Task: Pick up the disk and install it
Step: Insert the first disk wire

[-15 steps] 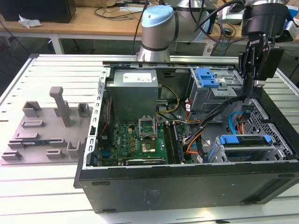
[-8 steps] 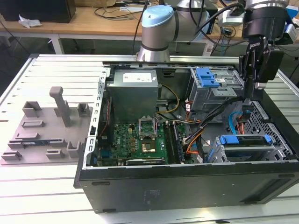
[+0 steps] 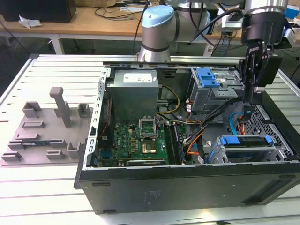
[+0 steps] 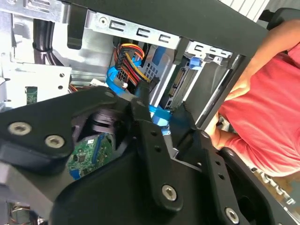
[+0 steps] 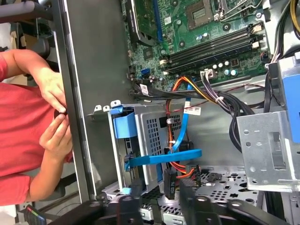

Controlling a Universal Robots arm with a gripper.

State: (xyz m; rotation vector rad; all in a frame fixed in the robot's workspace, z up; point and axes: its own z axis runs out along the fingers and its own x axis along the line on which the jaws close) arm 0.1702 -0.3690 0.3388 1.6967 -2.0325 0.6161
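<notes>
An open computer case [image 3: 187, 187] lies on a slatted table [image 3: 47, 197]. In the exterior view the gripper [image 3: 249, 99] hangs over the case's edge at the exterior view's right, just above the tangle of cables. The disk [image 3: 246, 140], with its blue rails, sits in the drive cage at the case's near corner on that side, apart from the gripper. The first wrist view shows the fingers [image 5: 127, 208] spread, with nothing between them. Both wrist views add a person's hands [image 5: 55, 136] [image 4: 243, 86] just outside the case wall.
</notes>
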